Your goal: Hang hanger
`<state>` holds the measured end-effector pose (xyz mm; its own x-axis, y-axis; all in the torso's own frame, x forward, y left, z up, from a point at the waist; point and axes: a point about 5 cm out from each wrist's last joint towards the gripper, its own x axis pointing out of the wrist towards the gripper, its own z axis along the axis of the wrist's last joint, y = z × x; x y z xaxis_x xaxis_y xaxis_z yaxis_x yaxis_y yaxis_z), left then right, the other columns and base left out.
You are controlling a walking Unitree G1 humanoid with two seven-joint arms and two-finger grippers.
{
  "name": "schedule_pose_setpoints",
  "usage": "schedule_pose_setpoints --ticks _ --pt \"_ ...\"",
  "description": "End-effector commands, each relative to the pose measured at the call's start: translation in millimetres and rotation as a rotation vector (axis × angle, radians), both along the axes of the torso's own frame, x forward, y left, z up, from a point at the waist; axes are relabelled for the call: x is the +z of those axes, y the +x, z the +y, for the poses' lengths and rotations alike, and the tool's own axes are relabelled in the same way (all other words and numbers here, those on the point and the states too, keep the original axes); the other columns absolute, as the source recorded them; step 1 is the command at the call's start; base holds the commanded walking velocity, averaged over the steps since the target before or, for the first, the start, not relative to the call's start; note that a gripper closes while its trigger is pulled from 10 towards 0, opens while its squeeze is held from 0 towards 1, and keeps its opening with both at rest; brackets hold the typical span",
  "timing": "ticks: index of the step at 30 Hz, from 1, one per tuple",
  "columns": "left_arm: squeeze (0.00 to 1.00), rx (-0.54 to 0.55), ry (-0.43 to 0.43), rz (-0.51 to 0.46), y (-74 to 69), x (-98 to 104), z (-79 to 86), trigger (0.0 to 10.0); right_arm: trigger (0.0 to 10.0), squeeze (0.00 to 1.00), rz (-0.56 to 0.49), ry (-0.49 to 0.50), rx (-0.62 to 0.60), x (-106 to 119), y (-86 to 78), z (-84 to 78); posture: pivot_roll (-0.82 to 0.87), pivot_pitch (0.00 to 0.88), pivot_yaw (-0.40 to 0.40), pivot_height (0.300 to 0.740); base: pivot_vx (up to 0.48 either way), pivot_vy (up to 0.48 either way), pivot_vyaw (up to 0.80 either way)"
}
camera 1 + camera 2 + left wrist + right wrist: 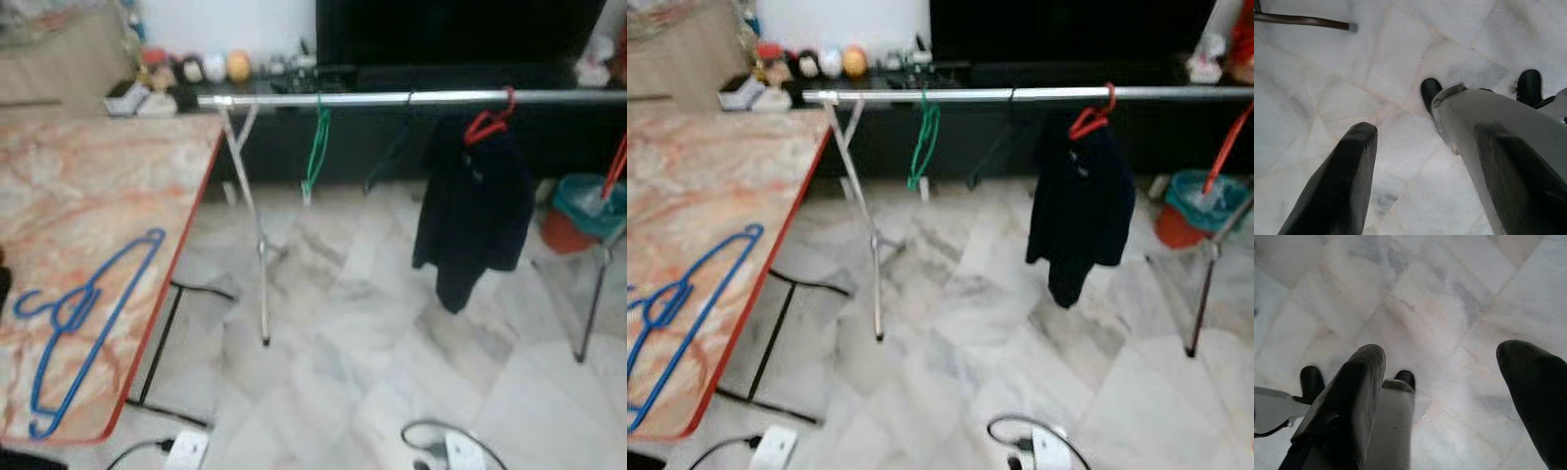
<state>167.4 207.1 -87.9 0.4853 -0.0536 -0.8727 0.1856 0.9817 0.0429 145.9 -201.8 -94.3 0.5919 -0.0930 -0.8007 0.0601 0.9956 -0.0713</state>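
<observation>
Flat on the marble-patterned table [88, 196] lay the blue hanger [83, 318], near the table's red front edge, its hook toward the robot's left. Beyond the table stood a silver clothes rail [411, 98], its horizontal bar carrying a green hanger [316, 147], a dark hanger beside it, and a red hanger [487, 124] with a dark garment [475, 215] draped from it. A red bucket with a teal liner [588, 206] sat on the floor under the rail's far end, and cables and a power strip [184, 450] lay on the pale marble floor [372, 333]. Both arms hung low: the left gripper [1425, 161] and the right gripper [1444, 382] each pointed down at the floor, fingers spread apart and holding nothing.
</observation>
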Motion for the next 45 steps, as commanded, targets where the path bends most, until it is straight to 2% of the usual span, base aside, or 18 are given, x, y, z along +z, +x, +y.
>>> schedule_pose_setpoints --ticks 1,10,22,45 --pt "0.0 0.006 0.009 0.013 -4.1 -1.0 4.3 10.0 10.0 0.0 0.017 0.015 0.001 -2.3 -3.7 4.7 -0.02 0.0 0.03 0.74 -0.277 0.0 0.0" --pt "0.0 0.006 0.009 0.015 -4.1 -1.0 4.4 10.0 10.0 0.0 0.028 0.014 0.005 -3.4 -6.4 4.7 -0.02 0.0 0.031 0.74 -0.272 0.0 0.0" --pt "0.0 0.041 -0.006 -0.001 -3.7 -0.8 4.1 10.0 10.0 0.0 0.035 0.014 0.008 -4.3 -8.6 5.2 -0.02 0.0 0.031 0.74 0.0 0.0 0.0" --pt "0.0 0.005 0.0 0.005 -3.2 -0.5 3.9 10.0 10.0 0.0 0.037 0.015 0.01 -4.2 -7.3 6.5 -0.02 0.0 0.033 0.74 0.0 0.0 0.0"
